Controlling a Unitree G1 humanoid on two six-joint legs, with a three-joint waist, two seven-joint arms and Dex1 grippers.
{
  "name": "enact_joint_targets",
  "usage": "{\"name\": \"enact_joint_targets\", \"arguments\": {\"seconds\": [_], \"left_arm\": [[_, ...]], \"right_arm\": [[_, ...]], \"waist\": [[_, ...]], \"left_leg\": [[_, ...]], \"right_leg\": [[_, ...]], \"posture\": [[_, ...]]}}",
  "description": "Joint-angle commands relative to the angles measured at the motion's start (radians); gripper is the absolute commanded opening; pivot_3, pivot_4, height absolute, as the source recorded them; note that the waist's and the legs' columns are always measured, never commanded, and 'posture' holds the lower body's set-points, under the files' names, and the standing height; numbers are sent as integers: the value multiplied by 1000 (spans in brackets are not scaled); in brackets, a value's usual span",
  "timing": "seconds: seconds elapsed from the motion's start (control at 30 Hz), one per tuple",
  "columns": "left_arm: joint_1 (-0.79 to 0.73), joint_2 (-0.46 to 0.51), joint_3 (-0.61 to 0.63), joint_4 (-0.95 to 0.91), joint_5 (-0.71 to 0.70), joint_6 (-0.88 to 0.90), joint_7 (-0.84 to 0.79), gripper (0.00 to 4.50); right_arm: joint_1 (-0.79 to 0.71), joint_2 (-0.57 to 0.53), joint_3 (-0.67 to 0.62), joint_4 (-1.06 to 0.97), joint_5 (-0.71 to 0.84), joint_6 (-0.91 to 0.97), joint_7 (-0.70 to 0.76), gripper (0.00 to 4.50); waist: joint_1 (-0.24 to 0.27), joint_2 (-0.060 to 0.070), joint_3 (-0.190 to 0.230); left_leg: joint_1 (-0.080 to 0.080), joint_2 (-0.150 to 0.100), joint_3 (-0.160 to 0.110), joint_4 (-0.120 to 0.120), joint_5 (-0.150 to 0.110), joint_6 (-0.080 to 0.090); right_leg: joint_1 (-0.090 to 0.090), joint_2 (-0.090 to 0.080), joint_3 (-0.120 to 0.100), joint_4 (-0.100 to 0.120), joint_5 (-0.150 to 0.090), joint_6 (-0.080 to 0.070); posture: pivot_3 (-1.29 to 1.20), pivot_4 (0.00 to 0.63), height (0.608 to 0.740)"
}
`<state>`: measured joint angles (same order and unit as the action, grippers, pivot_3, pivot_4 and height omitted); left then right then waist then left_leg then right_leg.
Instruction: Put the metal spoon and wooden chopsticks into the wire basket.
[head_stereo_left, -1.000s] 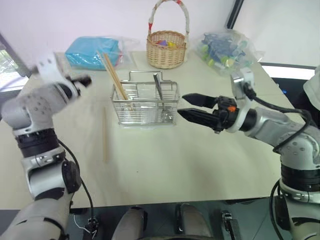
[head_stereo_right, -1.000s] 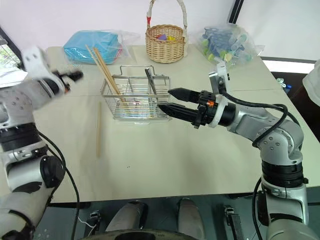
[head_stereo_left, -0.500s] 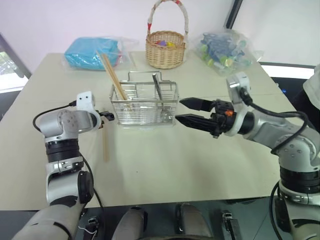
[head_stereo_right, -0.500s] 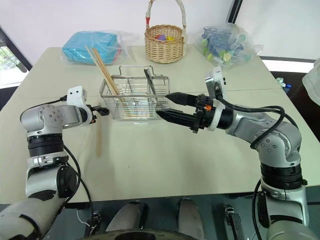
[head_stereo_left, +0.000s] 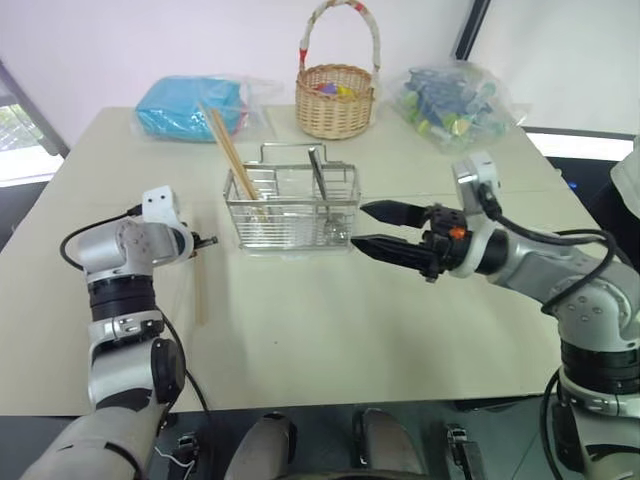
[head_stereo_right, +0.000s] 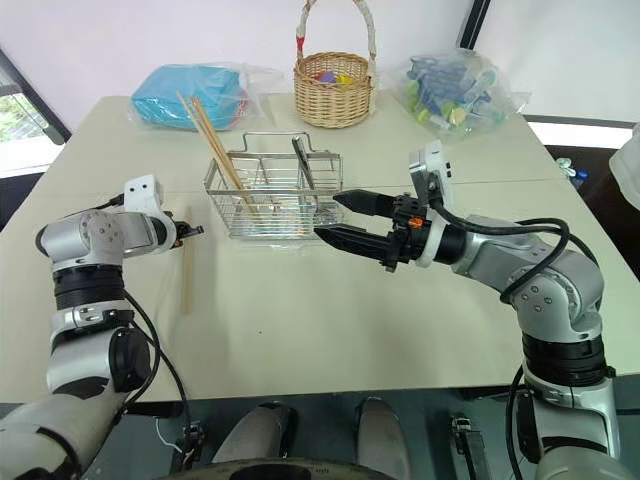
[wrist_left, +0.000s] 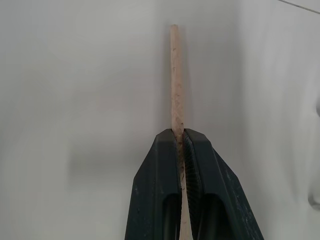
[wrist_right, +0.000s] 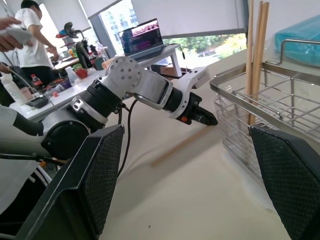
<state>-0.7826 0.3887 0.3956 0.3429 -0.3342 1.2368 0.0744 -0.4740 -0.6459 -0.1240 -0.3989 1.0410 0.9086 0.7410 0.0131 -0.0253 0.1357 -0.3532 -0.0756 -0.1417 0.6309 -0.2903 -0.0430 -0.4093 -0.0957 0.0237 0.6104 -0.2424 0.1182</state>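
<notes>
The wire basket (head_stereo_left: 290, 210) stands mid-table. Three wooden chopsticks (head_stereo_left: 228, 152) lean in its left compartment, and the metal spoon (head_stereo_left: 316, 172) stands handle up in the right one. Another chopstick (head_stereo_left: 198, 285) lies flat on the table left of the basket. My left gripper (head_stereo_left: 207, 241) is down at that chopstick's far end and shut on it; in the left wrist view the stick (wrist_left: 175, 80) runs out from between the closed fingers (wrist_left: 160, 165). My right gripper (head_stereo_left: 366, 226) hovers open just right of the basket, pointing at it, with nothing between its fingers.
A round wicker basket (head_stereo_left: 335, 100) with a tall handle stands at the back, a blue packet in plastic (head_stereo_left: 190, 103) to its left and a bag of coloured items (head_stereo_left: 445, 100) to its right. A person (wrist_right: 25, 30) stands far off.
My left arm has come down from a raised pose to the table, and its gripper has shut on the lying chopstick's far end. The right arm has held still.
</notes>
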Motion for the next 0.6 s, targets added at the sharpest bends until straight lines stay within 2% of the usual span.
{"name": "enact_joint_targets", "arguments": {"seconds": [0.03, 0.2, 0.3, 0.4, 0.5, 0.6], "left_arm": [[-49, 66, 32, -37, 27, -124, -7, 42], [-91, 138, 125, -161, -18, -399, -75, 42], [-144, 129, 216, -246, -127, -507, -133, 42], [-220, 100, 259, -309, -258, -530, -178, 42], [-277, 68, 235, -343, -341, -505, -188, 42], [-272, 36, 155, -376, -348, -507, -206, 42]], "right_arm": [[-21, -24, -13, -6, -14, -24, 35, 4132], [-26, -51, -20, 7, -32, -19, 61, 4132], [-25, -55, -26, 6, -29, -15, 65, 4132], [-24, -49, -24, 4, -29, -12, 58, 4132], [-22, -43, -21, 0, -27, -10, 52, 4132], [-23, -38, -22, 0, -22, -9, 46, 4132]], "waist": [[-2, -1, 1], [-2, -2, 1], [0, -2, 1], [3, -2, 1], [3, -2, 1], [-1, -2, 1]], "left_leg": [[-1, 0, 0, 0, 0, 0], [-3, 1, 0, -1, 2, -4], [-4, 1, 1, -1, 2, -5], [-3, 1, 1, -1, 1, -3], [-3, 0, 0, 0, -1, 0], [-2, 0, 0, 0, 0, 0]], "right_leg": [[-1, 0, 0, 0, 0, 0], [-5, 0, 0, 0, 0, 0], [-4, -1, 0, -3, 0, 0], [-1, -1, 0, -6, 0, 0], [2, -1, -3, -10, 2, 3], [3, -1, -2, -10, 3, 4]], "posture": [[0, 150, 739], [0, 150, 739], [0, 150, 739], [0, 150, 739], [0, 150, 739], [0, 150, 739]]}}
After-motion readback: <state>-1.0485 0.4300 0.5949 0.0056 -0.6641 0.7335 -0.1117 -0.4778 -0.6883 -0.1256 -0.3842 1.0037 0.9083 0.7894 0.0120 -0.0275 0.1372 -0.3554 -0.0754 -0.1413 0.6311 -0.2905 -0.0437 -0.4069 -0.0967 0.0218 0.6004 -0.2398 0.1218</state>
